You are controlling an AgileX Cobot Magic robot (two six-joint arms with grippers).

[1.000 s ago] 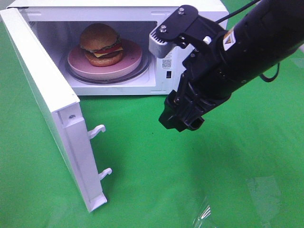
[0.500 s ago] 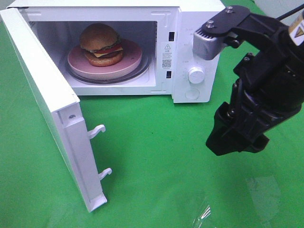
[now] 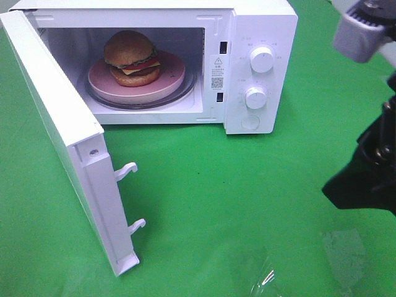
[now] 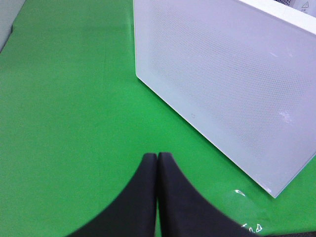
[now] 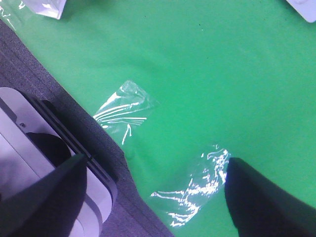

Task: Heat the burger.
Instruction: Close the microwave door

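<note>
Exterior high view has the burger (image 3: 131, 57) sitting on its pink plate (image 3: 174, 75) on the glass turntable (image 3: 193, 84) inside the microwave (image 3: 275, 25), upper left of the frame. So loading looks done to me, but the door (image 3: 55, 117) hangs wide open toward the lower left. The left gripper (image 4: 157, 157) is pinched fully closed with nothing in it, near the door's outer face but not touching. The right gripper (image 5: 155, 165) has its jaws spread wide and empty over the green cloth (image 3: 247, 198), off at the right edge. My worry is the door shove. Push with that closed tip too far out or too hard, and the whole oven could skid on the cloth or rattle the burger off the plate. Too soft, and the latch hooks (image 3: 127, 169) might not seat, so it wouldn't start. The right arm also has to come back in for the dials (image 3: 262, 60), and wide jaws could slip off a knob or clip the panel.
</note>
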